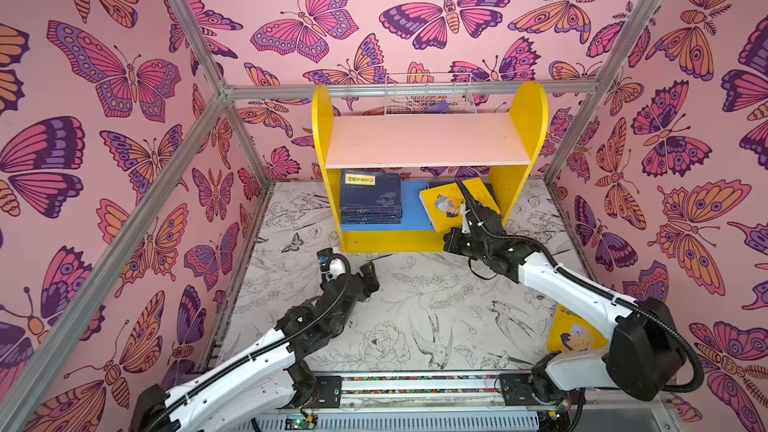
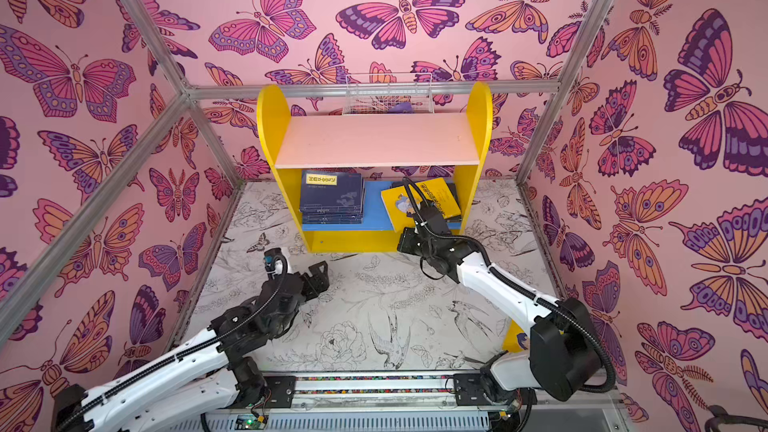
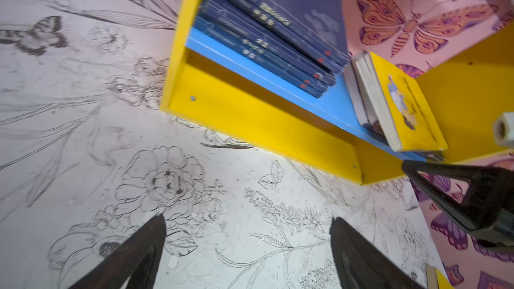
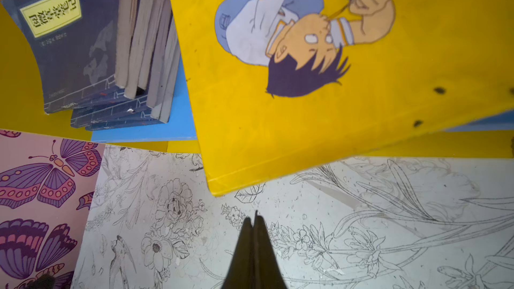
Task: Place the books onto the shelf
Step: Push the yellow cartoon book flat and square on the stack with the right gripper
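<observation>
Right gripper (image 4: 254,219): the two black fingers are pressed flat together with nothing between them. The tips sit low over the white table with ink-drawn flowers (image 4: 361,218), just short of the shelf front.

Bright yellow paperback with a cartoon boy on the cover (image 4: 306,112): lies skewed on darker books at the right end of the blue lower board (image 1: 411,209). One corner juts past the board's front edge, just ahead of the right fingertips; contact cannot be judged.

Stack of navy paperbacks with a yellow title label (image 1: 370,197): lies flat at the left end of the same board, inside the small shelf with yellow round-topped side panels (image 1: 322,118).

Second yellow paperback (image 1: 575,334): on the table, partly under the right arm.

Left gripper (image 3: 249,226): fingers spread wide, empty, over the table in front of the shelf.
</observation>
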Available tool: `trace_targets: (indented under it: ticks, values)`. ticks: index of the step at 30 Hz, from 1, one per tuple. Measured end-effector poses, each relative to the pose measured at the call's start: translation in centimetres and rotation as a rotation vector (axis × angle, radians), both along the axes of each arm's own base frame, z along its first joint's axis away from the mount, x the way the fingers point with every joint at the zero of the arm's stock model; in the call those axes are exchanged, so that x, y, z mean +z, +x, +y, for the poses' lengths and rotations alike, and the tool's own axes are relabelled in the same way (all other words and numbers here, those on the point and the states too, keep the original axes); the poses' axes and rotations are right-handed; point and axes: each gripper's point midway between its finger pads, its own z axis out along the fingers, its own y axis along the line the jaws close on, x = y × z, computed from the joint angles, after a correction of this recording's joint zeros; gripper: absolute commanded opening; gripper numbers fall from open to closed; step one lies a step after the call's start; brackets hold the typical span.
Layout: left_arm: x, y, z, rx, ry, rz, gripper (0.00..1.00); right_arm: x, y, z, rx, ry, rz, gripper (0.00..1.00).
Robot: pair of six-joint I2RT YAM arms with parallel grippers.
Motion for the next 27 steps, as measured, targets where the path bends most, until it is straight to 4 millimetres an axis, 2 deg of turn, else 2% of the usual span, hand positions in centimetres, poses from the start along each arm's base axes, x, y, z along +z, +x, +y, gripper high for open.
trace_targets:
  ticks: [4, 8, 11, 19, 27]
  values:
    - [0.5, -0.2, 2.2, 0.114, -0.011, -0.017, 0.95, -0.8, 0.5, 0.1, -0.002, -0.032, 0.030, 0.03]
    - [0.2, -0.2, 3.2, 0.176, 0.011, -0.007, 0.95, -1.6, 0.6, 0.2, -0.001, -0.049, 0.055, 0.03]
    - [-0.1, -0.1, 3.5, 0.199, 0.021, 0.004, 0.95, -1.8, 1.0, 0.5, 0.002, -0.058, 0.062, 0.03]
    - [-0.8, -0.3, 3.9, 0.220, 0.045, 0.025, 0.96, -0.7, 2.7, 1.6, 0.017, -0.061, 0.035, 0.03]
    - [-0.8, -0.3, 4.1, 0.225, 0.050, 0.024, 0.97, -1.1, 3.8, 1.8, -0.012, -0.064, 0.041, 0.02]
